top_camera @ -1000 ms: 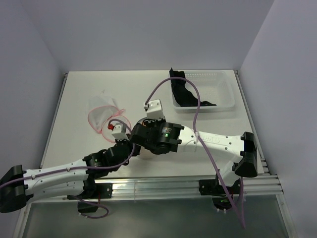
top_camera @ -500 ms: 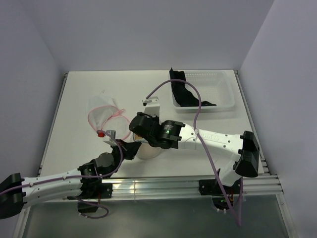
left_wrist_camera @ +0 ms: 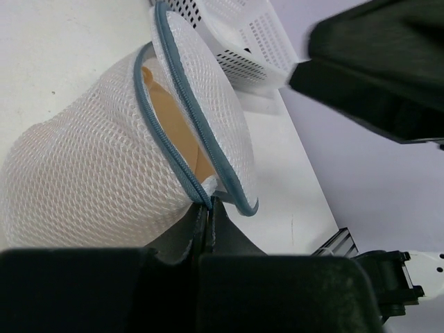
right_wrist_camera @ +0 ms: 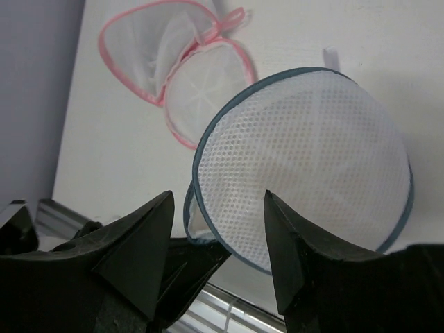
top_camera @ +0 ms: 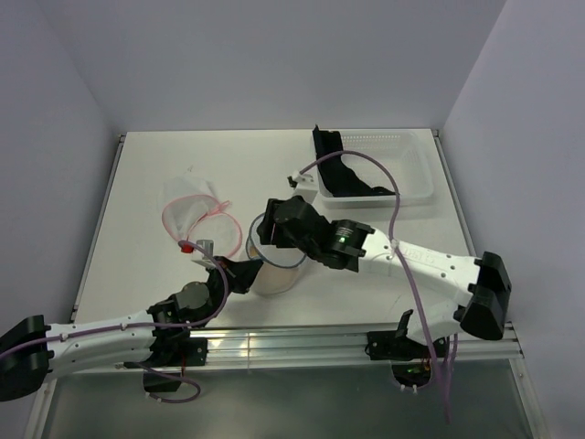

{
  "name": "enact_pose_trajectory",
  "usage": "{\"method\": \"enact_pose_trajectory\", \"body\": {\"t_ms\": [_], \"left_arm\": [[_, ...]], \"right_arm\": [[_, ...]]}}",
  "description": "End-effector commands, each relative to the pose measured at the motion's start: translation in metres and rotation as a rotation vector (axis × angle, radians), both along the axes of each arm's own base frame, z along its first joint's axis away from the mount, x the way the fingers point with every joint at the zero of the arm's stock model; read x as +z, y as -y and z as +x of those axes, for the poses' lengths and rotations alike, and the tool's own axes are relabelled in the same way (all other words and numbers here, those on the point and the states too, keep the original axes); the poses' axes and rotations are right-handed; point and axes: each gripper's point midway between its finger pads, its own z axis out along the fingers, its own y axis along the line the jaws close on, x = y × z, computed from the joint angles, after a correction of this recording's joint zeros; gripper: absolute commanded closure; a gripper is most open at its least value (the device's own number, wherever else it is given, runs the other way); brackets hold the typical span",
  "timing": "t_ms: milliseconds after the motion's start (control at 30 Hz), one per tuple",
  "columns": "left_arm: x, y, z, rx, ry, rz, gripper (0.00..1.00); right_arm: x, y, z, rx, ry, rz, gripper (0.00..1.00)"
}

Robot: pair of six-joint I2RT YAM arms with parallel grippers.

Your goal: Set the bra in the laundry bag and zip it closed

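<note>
The white mesh laundry bag (top_camera: pixel 274 267) with a blue-grey zip sits near the table's front centre. In the left wrist view the bag (left_wrist_camera: pixel 97 173) gapes along the zip and the beige bra (left_wrist_camera: pixel 173 132) shows inside. My left gripper (left_wrist_camera: pixel 208 205) is shut on the bag's zip edge at its near left side (top_camera: pixel 245 273). My right gripper (right_wrist_camera: pixel 218 198) is open and empty, hovering just above the bag's domed top (right_wrist_camera: pixel 312 166), not touching it; in the top view it (top_camera: pixel 267 234) is over the bag's far edge.
A second, pink-rimmed mesh bag (top_camera: pixel 194 210) lies open to the left, also in the right wrist view (right_wrist_camera: pixel 187 76). A white basket (top_camera: pixel 407 178) holding a black garment (top_camera: pixel 336 169) stands at the back right. The table's front rail runs close by.
The right arm has shifted only a little, and its gripper still hovers above the white bag. The left gripper stayed closed on the bag's zip edge.
</note>
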Motion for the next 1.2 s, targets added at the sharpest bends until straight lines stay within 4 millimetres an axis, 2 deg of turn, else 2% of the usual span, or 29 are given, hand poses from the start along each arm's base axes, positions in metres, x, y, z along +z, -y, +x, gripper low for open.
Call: {"method": "enact_pose_trajectory", "body": {"t_ms": [0,33,67,100,133,200,233,300,333,833,1167], "left_arm": [[0.008,-0.002,0.002,0.025,-0.001,-0.061,1.0],[0.005,-0.004,0.003,0.036,-0.012,-0.063,1.0],[0.002,-0.007,0.003,0.046,-0.022,-0.063,1.0],[-0.003,-0.01,0.004,0.064,-0.044,-0.06,1.0],[-0.004,-0.011,0.005,0.07,-0.051,-0.064,1.0],[-0.009,-0.014,0.004,0.076,-0.066,-0.072,1.0],[-0.011,-0.015,0.004,0.083,-0.075,-0.074,1.0],[-0.015,-0.016,0.003,0.086,-0.089,-0.079,1.0],[-0.017,-0.016,0.002,0.077,-0.094,-0.08,1.0],[-0.021,-0.01,-0.01,0.016,-0.162,-0.2,1.0],[-0.016,-0.01,-0.011,0.014,-0.174,-0.238,1.0]], "right_arm": [[0.034,0.012,-0.002,-0.026,0.023,0.145,0.38],[0.023,0.021,-0.003,-0.038,0.009,0.137,0.37],[0.028,0.029,-0.005,-0.055,0.007,0.171,0.37],[0.025,0.037,-0.002,-0.07,-0.003,0.18,0.37],[0.01,0.044,-0.004,-0.079,-0.022,0.165,0.37],[0.005,0.055,-0.006,-0.096,-0.035,0.182,0.37],[-0.009,0.062,-0.005,-0.112,-0.053,0.168,0.37],[-0.015,0.068,-0.007,-0.12,-0.068,0.191,0.38],[-0.026,0.071,-0.008,-0.118,-0.087,0.196,0.38],[-0.072,0.072,-0.011,-0.129,-0.198,0.283,0.43],[-0.085,0.078,-0.005,-0.168,-0.214,0.285,0.43]]}}
